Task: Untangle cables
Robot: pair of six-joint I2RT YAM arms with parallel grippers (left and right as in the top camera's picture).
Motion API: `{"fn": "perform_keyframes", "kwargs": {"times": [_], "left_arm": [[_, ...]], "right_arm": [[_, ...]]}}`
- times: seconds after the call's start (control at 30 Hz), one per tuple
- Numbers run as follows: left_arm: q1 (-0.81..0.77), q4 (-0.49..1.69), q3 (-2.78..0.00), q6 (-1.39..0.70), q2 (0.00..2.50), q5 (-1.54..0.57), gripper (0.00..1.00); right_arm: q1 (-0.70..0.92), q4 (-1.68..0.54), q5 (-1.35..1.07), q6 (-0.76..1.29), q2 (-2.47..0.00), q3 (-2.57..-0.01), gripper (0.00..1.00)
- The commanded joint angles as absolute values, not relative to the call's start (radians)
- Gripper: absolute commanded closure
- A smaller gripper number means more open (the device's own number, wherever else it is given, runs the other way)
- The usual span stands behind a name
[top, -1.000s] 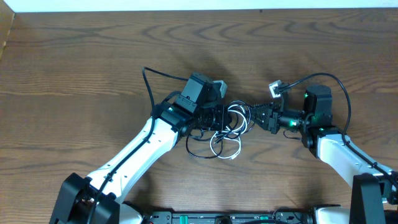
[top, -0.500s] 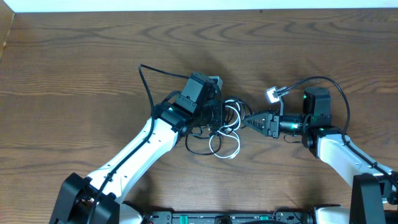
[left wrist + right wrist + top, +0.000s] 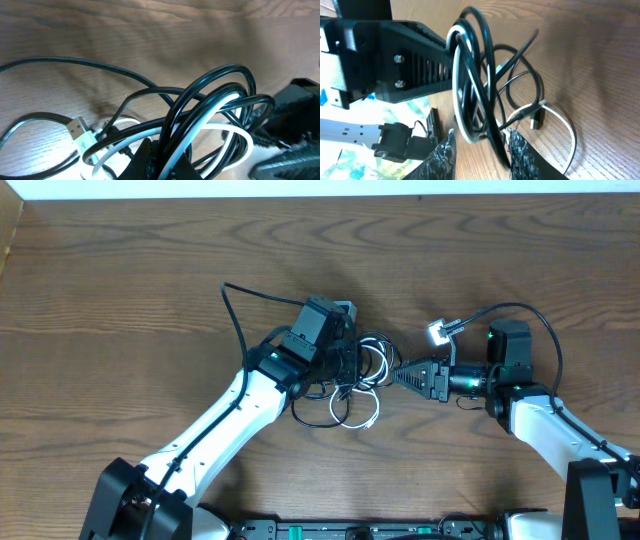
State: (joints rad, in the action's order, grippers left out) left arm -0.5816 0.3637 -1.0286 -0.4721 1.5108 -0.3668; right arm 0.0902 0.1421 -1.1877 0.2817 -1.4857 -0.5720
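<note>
The cables (image 3: 347, 410) are a tangle of thin black cords and one white, held up above mid-table between the two arms. My left gripper (image 3: 350, 366) is shut on the bundle; in the left wrist view the black and white loops (image 3: 215, 97) rise out of its closed jaws (image 3: 165, 161), and a pale USB plug (image 3: 77, 131) lies to the left. My right gripper (image 3: 394, 377) points left at the tangle. In the right wrist view its fingers (image 3: 445, 156) stand apart, open (image 3: 482, 156), with a black loop of the cables (image 3: 470, 75) passing between them.
The brown wooden table (image 3: 150, 300) runs to a white edge at the back. Each arm's own thick black cable arcs over the table, the left arm's (image 3: 235, 315) and the right arm's (image 3: 545, 325). A dark plug (image 3: 537, 119) rests on the wood.
The right gripper has shifted slightly toward the front edge. The left gripper has edged left, dragging the cables' lower loops left with it.
</note>
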Motion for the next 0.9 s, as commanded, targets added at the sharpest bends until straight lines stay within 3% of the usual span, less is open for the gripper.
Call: {"fn": "perform_keyframes", "kwargs": {"times": [0.0,0.27,0.87], "left_arm": [[-0.580,0.366,-1.033,-0.469,1.509,-0.470,0.93],[-0.581,0.397,-1.033,-0.469,1.509,-0.517,0.92],[-0.607,0.419,-1.033,-0.362,1.509,-0.540,0.92]], "right_arm": [[0.093,0.142,-1.161,0.283,-1.489,-0.573,0.69],[0.093,0.176,-1.035,0.283,-1.489,-0.573,0.74],[0.093,0.190,-1.010,0.284,-1.489,-0.573,0.75]]}}
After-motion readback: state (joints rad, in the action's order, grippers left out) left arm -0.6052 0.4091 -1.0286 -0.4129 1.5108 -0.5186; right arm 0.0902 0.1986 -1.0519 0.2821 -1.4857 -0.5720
